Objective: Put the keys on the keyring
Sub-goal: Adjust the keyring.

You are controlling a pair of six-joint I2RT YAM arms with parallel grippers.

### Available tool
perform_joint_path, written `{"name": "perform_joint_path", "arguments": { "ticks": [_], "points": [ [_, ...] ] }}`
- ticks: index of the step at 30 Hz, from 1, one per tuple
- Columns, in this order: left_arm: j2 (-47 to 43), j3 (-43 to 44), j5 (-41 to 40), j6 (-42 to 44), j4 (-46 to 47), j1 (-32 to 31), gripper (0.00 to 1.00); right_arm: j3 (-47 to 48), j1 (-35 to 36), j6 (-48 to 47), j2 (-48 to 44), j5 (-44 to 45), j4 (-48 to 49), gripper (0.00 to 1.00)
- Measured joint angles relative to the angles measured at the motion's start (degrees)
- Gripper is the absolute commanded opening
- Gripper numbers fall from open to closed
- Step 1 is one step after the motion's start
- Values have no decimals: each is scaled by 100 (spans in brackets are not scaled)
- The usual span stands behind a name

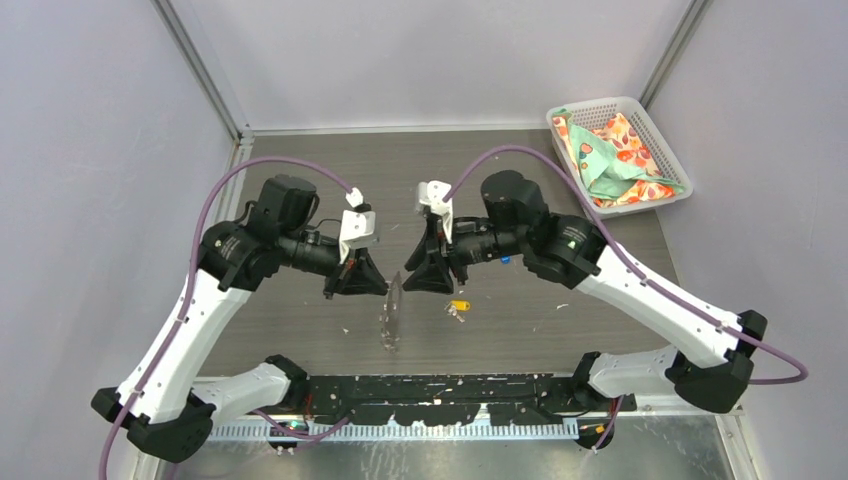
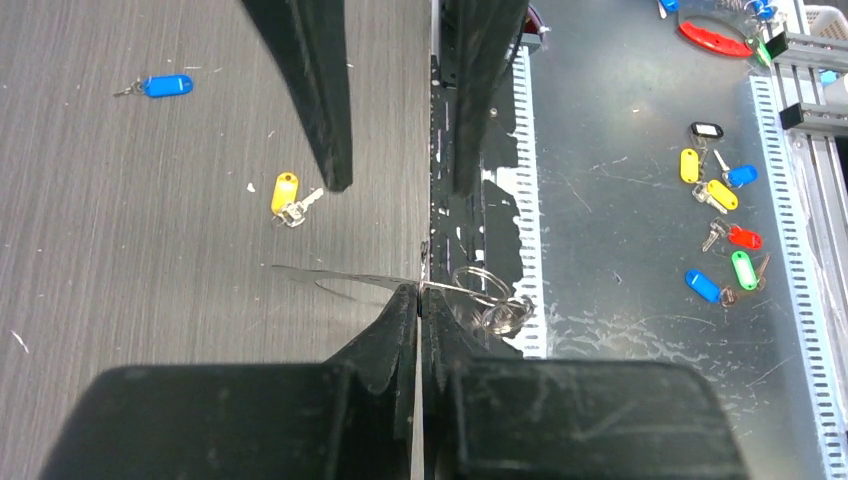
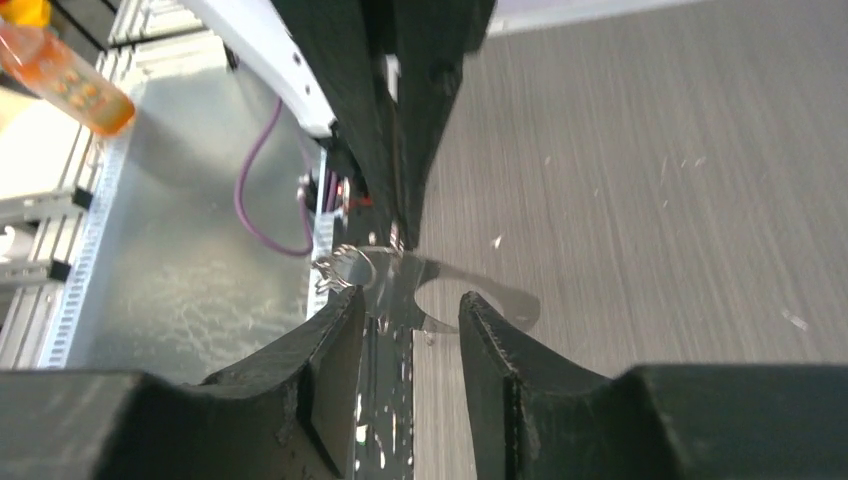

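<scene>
The keyring (image 2: pixel 490 300) is a thin silvery loop with small wire rings at one end, and it hangs above the table (image 1: pixel 392 318). My left gripper (image 2: pixel 420 292) is shut on it near the rings. My right gripper (image 3: pixel 410 310) faces the left one, open; the keyring (image 3: pixel 385 272) lies just past its fingertips (image 3: pixel 338 322), not gripped. The key with a yellow head (image 1: pixel 459 305) lies on the table just right of the grippers, also seen in the left wrist view (image 2: pixel 287 195). The key with a blue head (image 2: pixel 165 86) lies farther off, beside the right arm (image 1: pixel 507 258).
A white basket (image 1: pixel 655 128) with a patterned cloth stands at the back right. Several coloured key tags (image 2: pixel 722 195) lie on the metal shelf beyond the table's near edge. An orange bottle (image 3: pixel 65 75) shows off the table.
</scene>
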Motion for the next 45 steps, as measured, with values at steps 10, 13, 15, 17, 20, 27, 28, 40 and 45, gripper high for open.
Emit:
{"name": "perform_joint_path", "arguments": {
  "ticks": [10,13,15,17,20,27,28,40,45],
  "points": [
    [120,175,-9,232,-271,-136,1,81,0,-367,442,-179,-428,37],
    [162,175,-17,238,-278,-149,0,177,0,-361,446,-256,-365,37],
    [190,175,-42,232,-278,-153,0,201,0,-337,446,-332,-278,37],
    [199,175,-68,216,-275,-155,1,201,0,-286,448,-411,-219,37],
    [199,175,-72,212,-271,-157,0,201,0,-221,461,-501,-173,37],
    [201,175,-122,192,-254,-205,0,203,2,-52,614,-658,4,36],
    [201,175,-136,190,-249,-216,1,203,7,-31,645,-673,31,34],
    [153,103,-295,74,-175,-258,20,103,46,70,671,-662,177,1],
    [59,61,-295,-260,20,-262,49,-866,46,457,127,-409,1276,1]
  ]
}}
